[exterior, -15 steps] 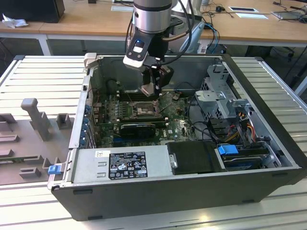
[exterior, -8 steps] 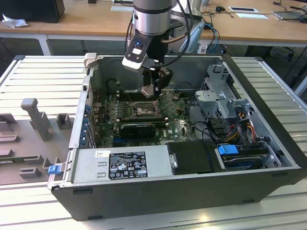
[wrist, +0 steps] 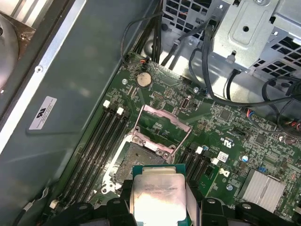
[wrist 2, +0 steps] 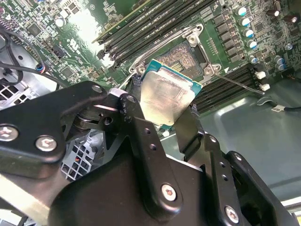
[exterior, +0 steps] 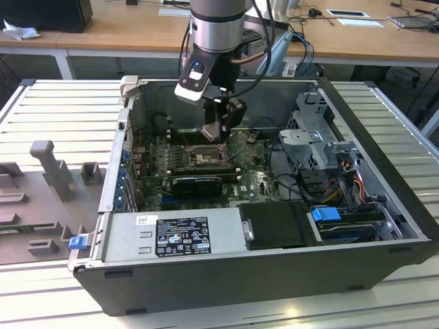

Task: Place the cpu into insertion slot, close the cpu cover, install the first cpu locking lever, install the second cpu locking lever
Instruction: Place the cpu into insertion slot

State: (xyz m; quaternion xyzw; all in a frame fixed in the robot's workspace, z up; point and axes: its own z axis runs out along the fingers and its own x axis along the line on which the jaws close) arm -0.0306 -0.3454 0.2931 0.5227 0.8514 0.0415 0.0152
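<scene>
Case [exterior: 274, 284] lies open on its side, green motherboard [exterior: 255, 182] inside. The insertion slot [wrist: 141, 160] is bare, with the cpu cover [wrist: 165, 116] tilted up at one edge. The gripper [wrist 2: 162, 113] is clamped on the cpu [wrist 2: 164, 94], hanging just above the slot. Memory slots [wrist: 101, 136] flank the socket, and black cables [wrist: 211, 70] loop nearby.

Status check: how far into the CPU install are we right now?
Done: nothing seated yet; the insertion slot lies bare and the cpu cover stands raised. In hand: the tool grips the cpu by its edges, held clear of the slot. Left: seating the cpu, closing the cover and both locking levers; one lever in the second wrist view stands unlatched.
</scene>
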